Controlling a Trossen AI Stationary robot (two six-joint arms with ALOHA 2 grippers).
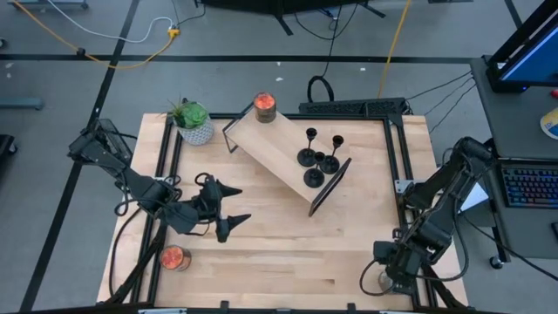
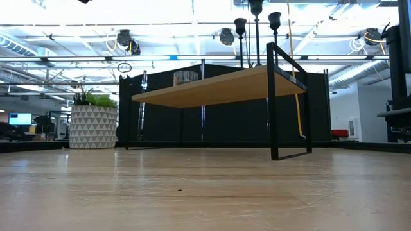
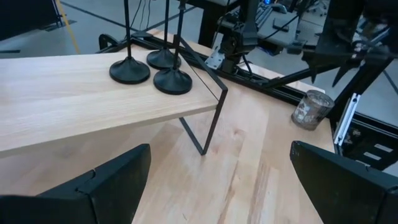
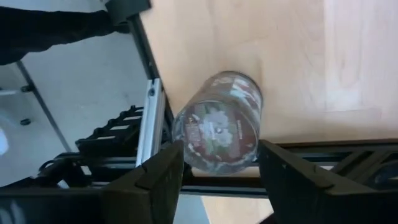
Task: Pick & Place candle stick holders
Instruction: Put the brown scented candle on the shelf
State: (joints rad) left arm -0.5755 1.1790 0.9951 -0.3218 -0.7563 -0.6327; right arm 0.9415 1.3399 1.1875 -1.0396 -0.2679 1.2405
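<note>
Three black candle stick holders point(image 1: 316, 160) stand on their round bases near the right end of a low wooden shelf point(image 1: 275, 139); the left wrist view shows the bases point(image 3: 172, 81) and the low view the cup tops point(image 2: 240, 25). My left gripper point(image 1: 234, 208) hangs open over the table left of the shelf, pointing at it, with nothing between its fingers. My right gripper point(image 4: 221, 163) is open and points down over a glass candle jar point(image 4: 219, 119) at the table's front right corner point(image 1: 384, 277). Its fingers stand just above the jar, one on either side.
A potted plant point(image 1: 193, 122) stands at the back left. A second candle jar point(image 1: 264, 106) sits on the shelf's far end, and a third point(image 1: 173, 257) on the table at the front left. Black frame rails point(image 4: 152, 118) edge the table beside the jar.
</note>
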